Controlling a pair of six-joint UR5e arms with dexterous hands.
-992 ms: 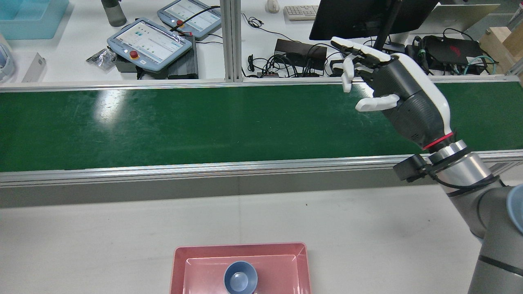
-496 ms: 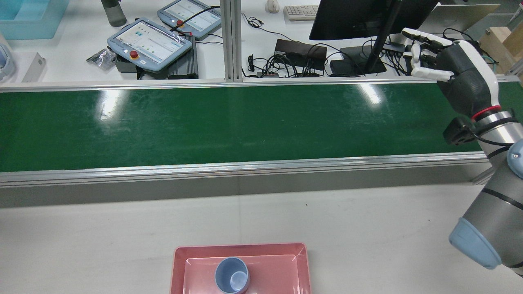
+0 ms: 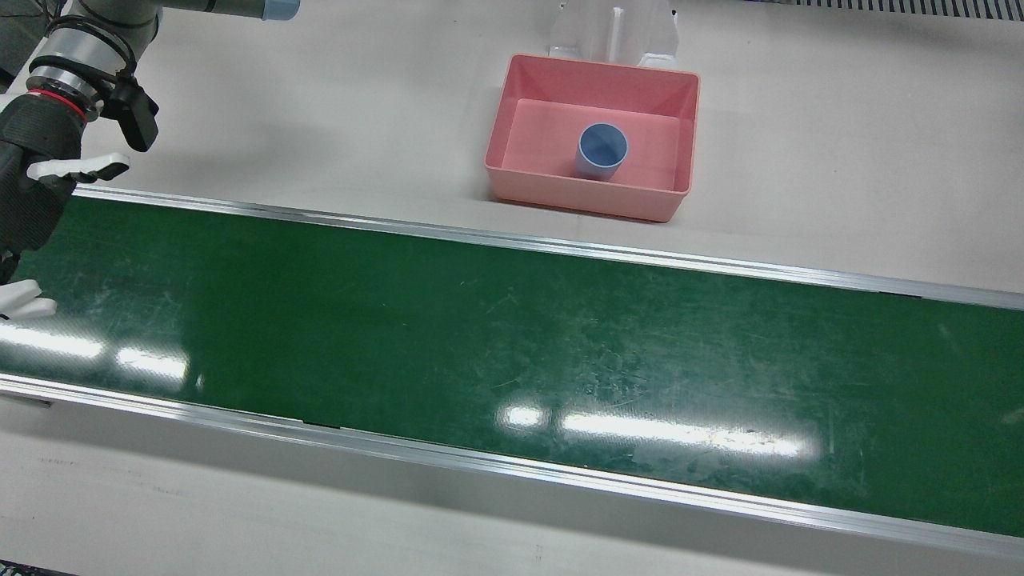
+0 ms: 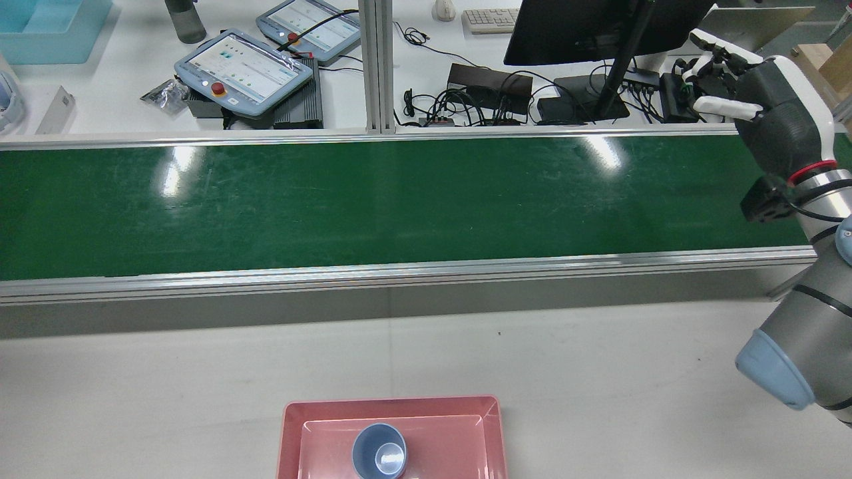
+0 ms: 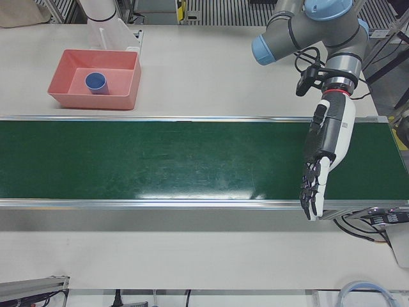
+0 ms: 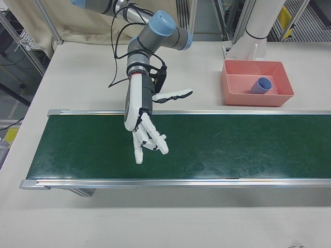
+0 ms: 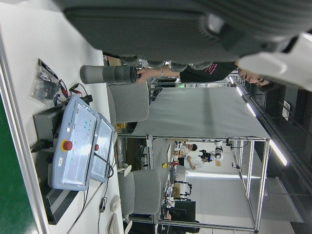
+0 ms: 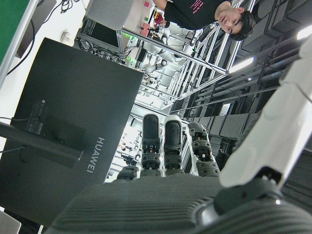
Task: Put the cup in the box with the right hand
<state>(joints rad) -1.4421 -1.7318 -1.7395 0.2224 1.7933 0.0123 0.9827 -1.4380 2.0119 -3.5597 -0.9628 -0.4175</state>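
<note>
Over the far end of the green belt, my right hand hangs with its fingers spread wide and nothing between them; the white thumb sticks out sideways toward the belt's near rail. From behind, that same hand sits high at the right edge of the view, white fingertips curled a little toward the black monitor on the desk beyond. My own camera on that hand sees dark finger undersides lined up beside the monitor's rear panel.

My left hand hangs over the other end of the belt, pointing nearly level, fingers held loosely apart and straight, gripping nothing. Its tips reach out near the belt's outer rail.

Well apart from both hands, the cup is inside the pink box on the pale table. It is a small plain blue-grey cup, smooth, with no handle I can make out. It is tilted, its open mouth leaning to one side so that the round bottom shows through the opening from behind. It rests on the box floor, near the middle, clear of the walls as far as I can tell. The box stands just beside the belt's inner rail.
</note>
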